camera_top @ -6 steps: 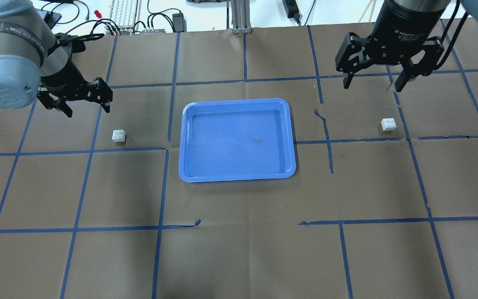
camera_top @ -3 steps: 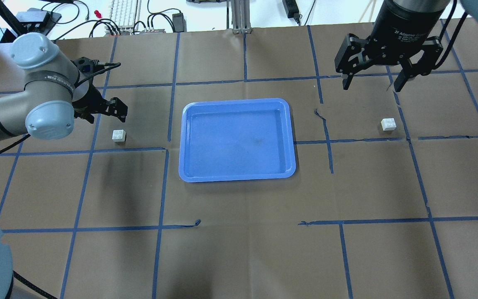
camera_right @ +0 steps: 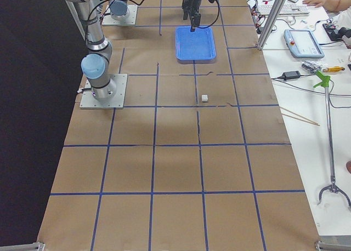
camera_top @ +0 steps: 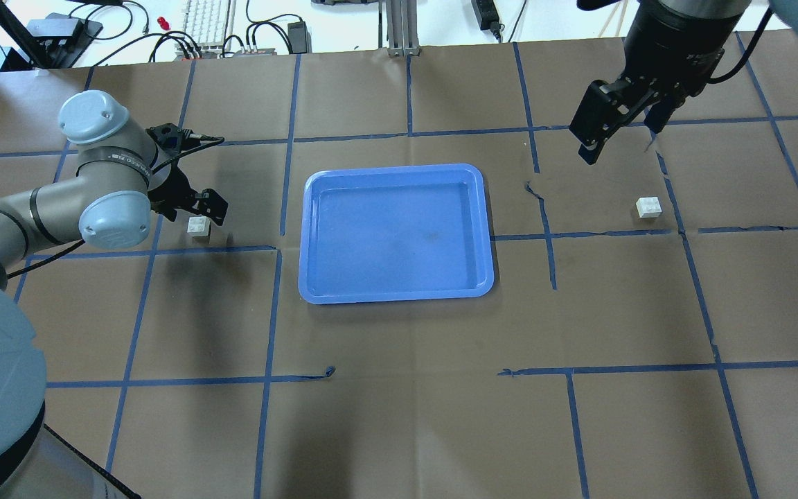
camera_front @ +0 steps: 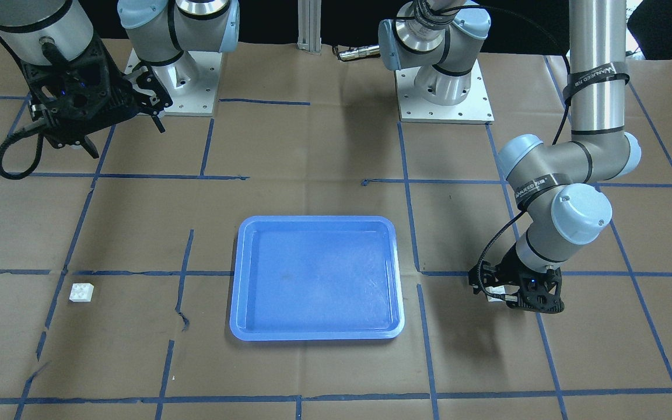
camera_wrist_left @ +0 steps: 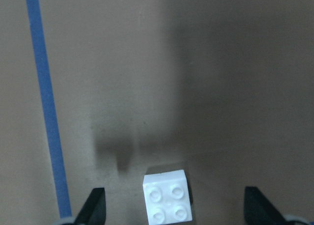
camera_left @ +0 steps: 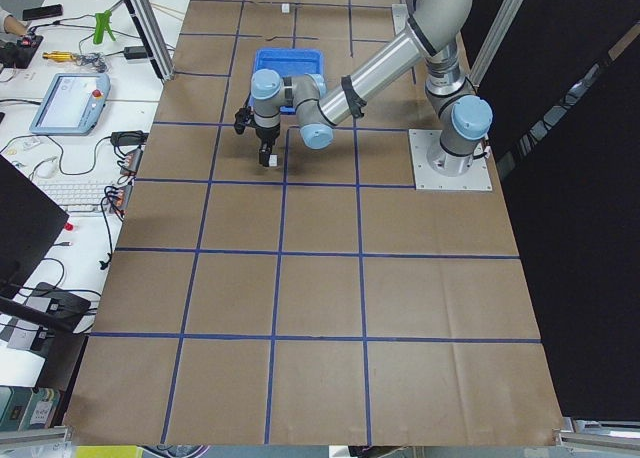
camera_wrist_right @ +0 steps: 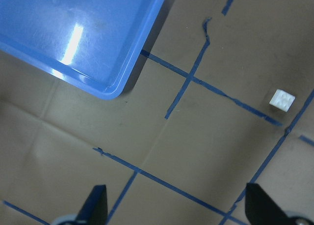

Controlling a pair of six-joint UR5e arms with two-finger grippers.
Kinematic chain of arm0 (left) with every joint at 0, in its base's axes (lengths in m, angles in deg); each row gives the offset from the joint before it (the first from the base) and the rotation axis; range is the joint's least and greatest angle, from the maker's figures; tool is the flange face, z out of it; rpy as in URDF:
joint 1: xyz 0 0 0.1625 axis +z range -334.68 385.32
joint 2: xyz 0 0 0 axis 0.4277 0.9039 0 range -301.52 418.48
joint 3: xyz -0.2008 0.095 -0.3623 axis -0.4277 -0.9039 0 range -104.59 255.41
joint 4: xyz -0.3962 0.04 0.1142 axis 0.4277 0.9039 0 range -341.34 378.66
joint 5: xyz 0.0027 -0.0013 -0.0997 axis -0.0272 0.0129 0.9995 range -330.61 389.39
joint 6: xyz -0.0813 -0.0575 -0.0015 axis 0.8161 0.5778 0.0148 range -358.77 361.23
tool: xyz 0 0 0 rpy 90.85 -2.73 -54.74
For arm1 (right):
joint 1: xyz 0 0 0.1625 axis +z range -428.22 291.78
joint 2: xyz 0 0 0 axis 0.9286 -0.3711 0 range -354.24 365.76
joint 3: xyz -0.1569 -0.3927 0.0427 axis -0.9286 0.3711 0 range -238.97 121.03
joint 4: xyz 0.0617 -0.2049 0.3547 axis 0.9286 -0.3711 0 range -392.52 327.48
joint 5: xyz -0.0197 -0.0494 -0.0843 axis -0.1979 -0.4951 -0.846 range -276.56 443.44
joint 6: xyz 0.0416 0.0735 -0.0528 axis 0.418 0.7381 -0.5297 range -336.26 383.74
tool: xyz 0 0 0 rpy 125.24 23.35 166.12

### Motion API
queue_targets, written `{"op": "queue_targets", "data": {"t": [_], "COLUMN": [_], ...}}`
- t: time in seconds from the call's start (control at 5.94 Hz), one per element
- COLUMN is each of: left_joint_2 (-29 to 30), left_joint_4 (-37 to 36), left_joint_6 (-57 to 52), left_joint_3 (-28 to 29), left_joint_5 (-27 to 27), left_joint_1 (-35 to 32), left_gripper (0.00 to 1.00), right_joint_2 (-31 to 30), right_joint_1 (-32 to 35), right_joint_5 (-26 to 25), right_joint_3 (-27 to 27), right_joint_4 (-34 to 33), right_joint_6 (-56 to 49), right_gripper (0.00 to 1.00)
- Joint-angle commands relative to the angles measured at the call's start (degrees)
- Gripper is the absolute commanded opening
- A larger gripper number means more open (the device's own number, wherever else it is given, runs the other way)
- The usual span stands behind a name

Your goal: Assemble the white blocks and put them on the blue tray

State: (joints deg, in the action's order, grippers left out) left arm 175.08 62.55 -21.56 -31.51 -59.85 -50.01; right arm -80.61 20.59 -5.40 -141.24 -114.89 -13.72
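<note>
Lowered over the left white block [camera_wrist_left: 167, 198], the left tool [camera_wrist_left: 176, 210] is held apart, as is the right tool [camera_wrist_right: 176, 208]; nothing is joined or trayed.

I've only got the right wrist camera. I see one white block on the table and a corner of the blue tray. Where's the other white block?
Observer: The second white block sits on the table across the blue tray from your block, on the robot's left side.
Operator: Has the left arm grabbed it?
Observer: No. The left gripper is low over it and open. In the left wrist view the block lies between the fingertips with a gap on each side.
Operator: Anything in the tray?
Observer: Nothing. The overhead view shows its whole floor bare.
</note>
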Motion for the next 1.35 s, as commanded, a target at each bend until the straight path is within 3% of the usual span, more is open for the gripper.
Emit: {"op": "queue_targets", "data": {"t": [0.0,0.17,0.34,0.5,0.67,0.84,1.18], "left_joint_2": [0.47,0.47,0.38,0.21,-1.28,-2.6,-3.57], "left_joint_4": [2.76,2.87,2.95,2.87,3.13,3.57,1.92], "left_joint_6": [-0.23,-0.23,-0.58,-0.76,-1.45,-5.73,-18.53], "left_joint_3": [0.13,0.57,1.01,1.53,2.5,2.59,2.94], "left_joint_5": [-0.41,-0.32,-0.23,-0.14,-0.14,0.47,0.56], "left_joint_1": [0.0,0.0,0.0,0.0,-0.34,-3.04,-17.41], "left_gripper": [0.79,0.43,0.17,0.07,0.06,0.06,0.06], "right_joint_2": [1.91,3.22,4.71,6.12,8.92,12.6,20.16], "right_joint_1": [-3.0,-4.76,-7.74,-11.33,-15.72,-20.81,-26.12], "right_joint_5": [-0.45,-0.54,-0.45,0.24,2.08,11.58,19.81], "right_joint_3": [0.08,0.43,0.7,0.96,0.88,0.88,0.27], "right_joint_4": [-4.18,-5.59,-9.78,-10.52,-10.44,-10.44,-10.44], "right_joint_6": [-30.5,-47.36,-61.71,-70.64,-75.87,-77.57,-87.04], "right_gripper": [1.0,1.0,1.0,1.0,1.0,1.0,1.0]}}
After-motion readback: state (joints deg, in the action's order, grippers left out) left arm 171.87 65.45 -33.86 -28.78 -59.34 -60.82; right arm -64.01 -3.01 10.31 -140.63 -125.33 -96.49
